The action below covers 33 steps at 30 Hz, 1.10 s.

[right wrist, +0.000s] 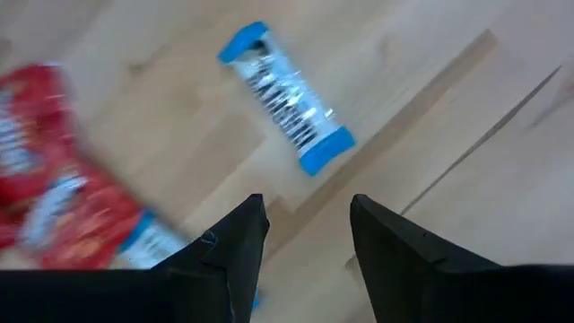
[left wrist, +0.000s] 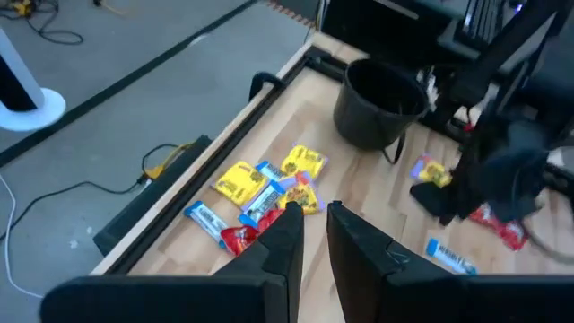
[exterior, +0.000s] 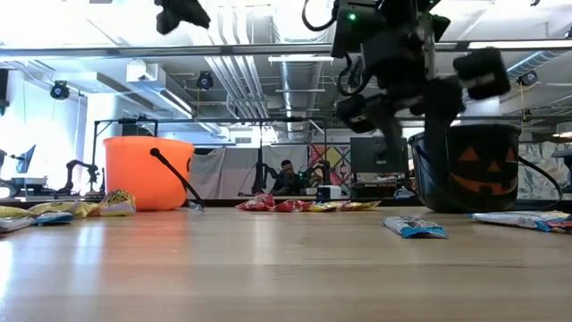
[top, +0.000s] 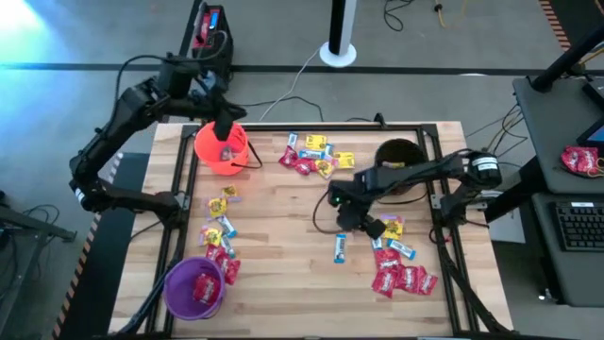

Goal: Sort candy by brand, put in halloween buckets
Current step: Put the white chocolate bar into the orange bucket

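Note:
Small wrapped candies lie flat on the wooden table in loose groups: a far group (top: 311,156), a left group (top: 219,231) and a right group (top: 401,269). One blue-and-white candy (right wrist: 287,99) lies alone near the middle. My right gripper (right wrist: 307,215) hovers open just over the table beside it, fingers pointing down, holding nothing. My left gripper (top: 225,130) hangs above the orange bucket (top: 222,151), its fingers (left wrist: 291,235) a narrow gap apart with nothing between. The black bucket (top: 398,159) stands far right. The purple bucket (top: 193,288), near left, holds red candy.
A dark metal frame (top: 444,203) runs along the table's edges. A larger red bag (top: 580,161) lies on a side desk to the right. In the low view the lone blue-and-white candy (exterior: 413,226) lies in front of the black bucket (exterior: 474,170).

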{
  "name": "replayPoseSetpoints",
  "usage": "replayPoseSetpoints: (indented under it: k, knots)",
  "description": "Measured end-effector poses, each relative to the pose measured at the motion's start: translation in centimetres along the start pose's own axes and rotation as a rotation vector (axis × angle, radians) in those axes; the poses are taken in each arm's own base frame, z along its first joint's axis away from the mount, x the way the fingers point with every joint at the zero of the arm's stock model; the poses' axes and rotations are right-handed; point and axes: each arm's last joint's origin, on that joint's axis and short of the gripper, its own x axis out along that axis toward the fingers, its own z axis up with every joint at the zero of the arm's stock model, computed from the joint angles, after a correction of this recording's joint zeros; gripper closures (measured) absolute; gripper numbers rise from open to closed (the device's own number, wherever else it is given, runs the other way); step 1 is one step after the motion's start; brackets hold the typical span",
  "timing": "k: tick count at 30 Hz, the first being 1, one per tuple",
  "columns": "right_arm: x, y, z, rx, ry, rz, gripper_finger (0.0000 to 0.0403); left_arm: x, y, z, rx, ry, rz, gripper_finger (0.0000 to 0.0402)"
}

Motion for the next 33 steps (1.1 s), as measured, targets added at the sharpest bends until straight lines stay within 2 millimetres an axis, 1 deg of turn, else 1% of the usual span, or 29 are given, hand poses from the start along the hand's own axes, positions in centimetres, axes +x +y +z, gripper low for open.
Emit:
replayPoseSetpoints:
  k: [3, 7, 12, 15, 17, 20, 23, 26, 29, 33]
  knots:
    - [1.6, -0.3, 0.4, 0.003, 0.028, -0.048, 0.0236, -1.0, -0.4, 0.5, -0.014, -0.023, -0.003, 0.0364]
    - [3.0, -0.8, 1.2, 0.013, 0.015, -0.067, 0.023, -1.3, -0.5, 1.0, 0.004, -0.058, -0.004, 0.0364]
    - [3.6, -1.4, 2.0, -0.058, -0.015, -0.098, 0.0229, -0.6, -0.8, 1.0, 0.094, -0.047, -0.02, 0.0364]
    - [4.3, -1.3, 2.1, -0.046, -0.005, -0.09, 0.0229, 0.0, -1.4, 1.0, 0.187, -0.035, -0.048, 0.0364]
    - [5.0, -0.9, 2.2, -0.02, 0.029, -0.075, 0.023, 0.5, -2.1, 1.0, 0.249, -0.029, -0.077, 0.0364]
    - [5.8, 0.0, 2.4, 0.081, 0.152, -0.144, 0.0232, 0.8, -3.2, 0.9, 0.306, -0.022, -0.121, 0.0364]
    - [5.9, 1.5, 2.9, 0.109, 0.237, -0.125, 0.0231, 0.9, -4.3, 0.9, 0.335, -0.034, -0.162, 0.0364]
    - [5.5, 2.3, 3.8, 0.149, 0.228, -0.128, 0.0232, 0.5, -5.1, 0.7, 0.342, -0.04, -0.194, 0.0364]
    - [5.0, 2.2, 4.6, 0.193, 0.19, -0.151, 0.023, 0.0, -5.8, 0.5, 0.364, -0.042, -0.221, 0.0364]
    - [4.5, 1.9, 5.0, 0.244, 0.164, -0.155, 0.023, -0.3, -6.8, 0.3, 0.37, -0.053, -0.259, 0.0364]
